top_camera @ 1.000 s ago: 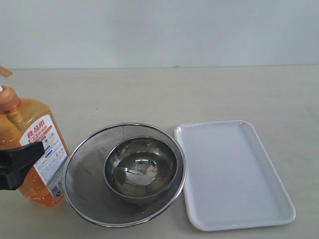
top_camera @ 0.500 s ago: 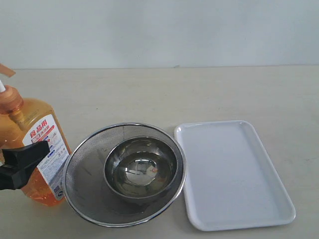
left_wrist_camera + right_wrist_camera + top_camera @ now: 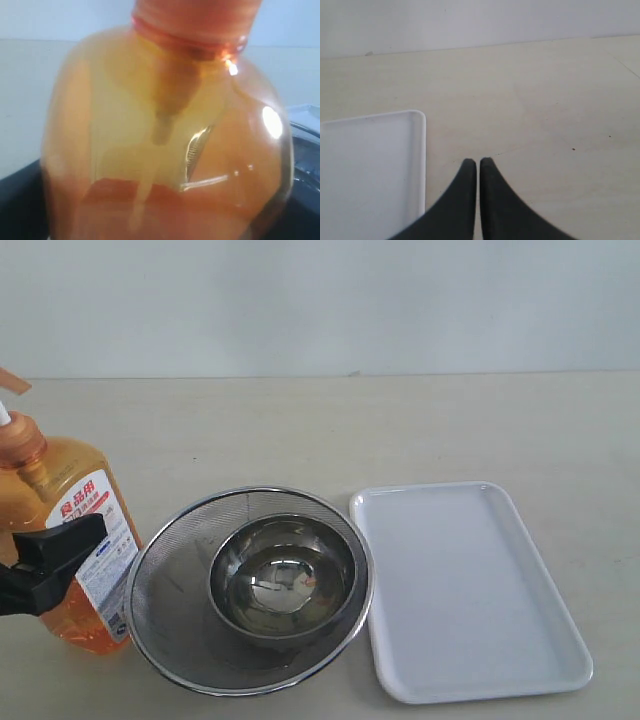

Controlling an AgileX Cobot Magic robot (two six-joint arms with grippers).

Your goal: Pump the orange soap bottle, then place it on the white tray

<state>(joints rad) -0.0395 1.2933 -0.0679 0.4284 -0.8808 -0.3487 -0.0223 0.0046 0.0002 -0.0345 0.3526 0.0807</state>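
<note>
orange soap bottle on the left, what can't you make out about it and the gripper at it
- Exterior view: tall translucent orange soap bottle, pump head cut off by the left edge.
- Exterior view: left gripper, far finger hidden behind the bottle; near finger covers part of the white label.
- Left wrist view: bottle blurred and filling the frame, hiding the fingertips.

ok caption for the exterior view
Left gripper at the orange soap bottle, beside a steel bowl nested in a mesh strainer and the white tray
</note>
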